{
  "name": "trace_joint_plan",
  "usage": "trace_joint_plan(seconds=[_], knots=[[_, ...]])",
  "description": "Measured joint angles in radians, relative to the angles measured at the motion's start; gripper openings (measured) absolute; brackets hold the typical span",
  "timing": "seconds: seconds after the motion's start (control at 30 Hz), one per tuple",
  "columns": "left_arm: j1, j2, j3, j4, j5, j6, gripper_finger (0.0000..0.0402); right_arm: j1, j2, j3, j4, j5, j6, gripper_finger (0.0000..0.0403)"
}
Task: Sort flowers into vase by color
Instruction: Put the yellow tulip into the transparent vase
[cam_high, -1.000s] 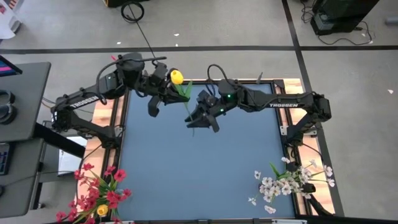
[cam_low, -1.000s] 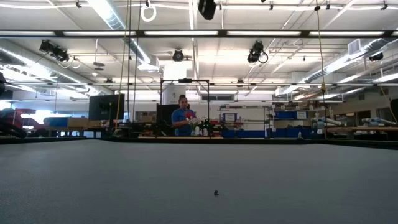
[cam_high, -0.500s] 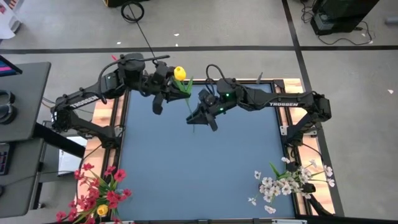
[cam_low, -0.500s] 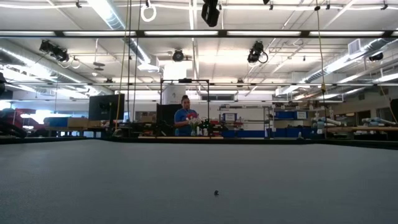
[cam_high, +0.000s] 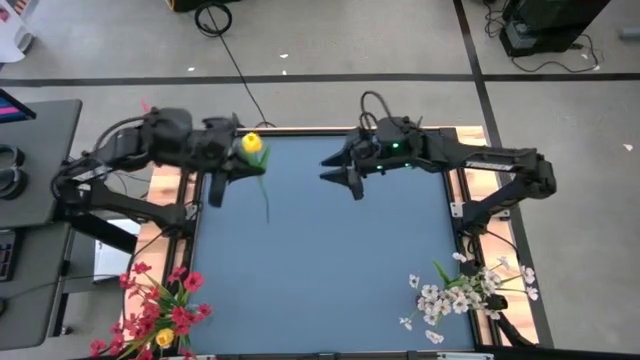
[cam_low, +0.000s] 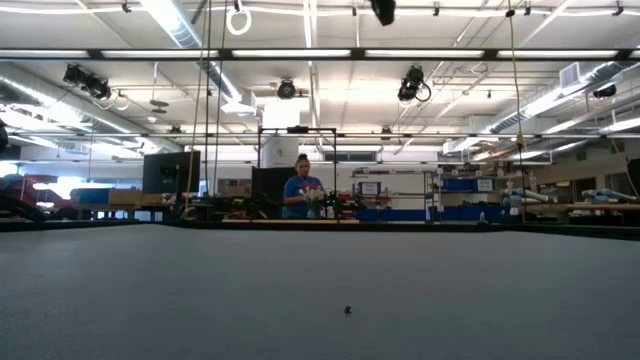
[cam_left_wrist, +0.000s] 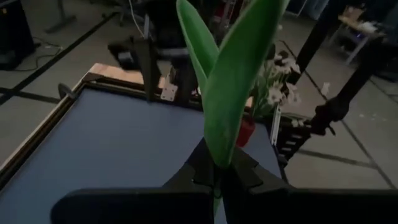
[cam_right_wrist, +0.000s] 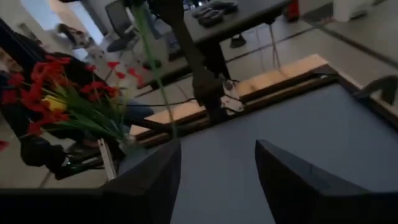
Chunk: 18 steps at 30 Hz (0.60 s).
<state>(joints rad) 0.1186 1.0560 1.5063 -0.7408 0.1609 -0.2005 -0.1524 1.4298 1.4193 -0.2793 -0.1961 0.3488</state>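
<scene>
- Tulip (cam_high: 252, 144): yellow bloom, green stem, grasped by the clenched left hand (cam_high: 232, 165) above the tabletop's (cam_high: 320, 280) far-left corner.
- Right hand (cam_high: 340, 170): released, empty.
- Left wrist view: broad green leaves (cam_left_wrist: 233, 81) close up.

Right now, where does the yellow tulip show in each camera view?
High view: yellow tulip at the left hand, upper left of the blue mat.
Low view: not in it.
Left wrist view: leaves fill the centre.
Right wrist view: thin stem, left of centre.
Shared landmark: the blue mat.
</scene>
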Motion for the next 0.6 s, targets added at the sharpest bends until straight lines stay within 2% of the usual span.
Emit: trace_joint_plan(seconds=[0.27,0.4,0.6], knots=[[-0.184,-0.046,0.0,-0.036,-0.243,-0.027,0.0009,0.045,-0.141,0.0,-0.032,0.126,-0.102,0.0191],[-0.233,-0.041,-0.016,-0.027,-0.285,-0.069,0.0009,0.068,-0.196,0.0,-0.071,0.126,-0.109,0.0174],[-0.346,-0.057,-0.149,0.046,-0.347,-0.132,0.0009,0.152,-0.258,0.0,-0.19,0.133,-0.111,0.0161]])
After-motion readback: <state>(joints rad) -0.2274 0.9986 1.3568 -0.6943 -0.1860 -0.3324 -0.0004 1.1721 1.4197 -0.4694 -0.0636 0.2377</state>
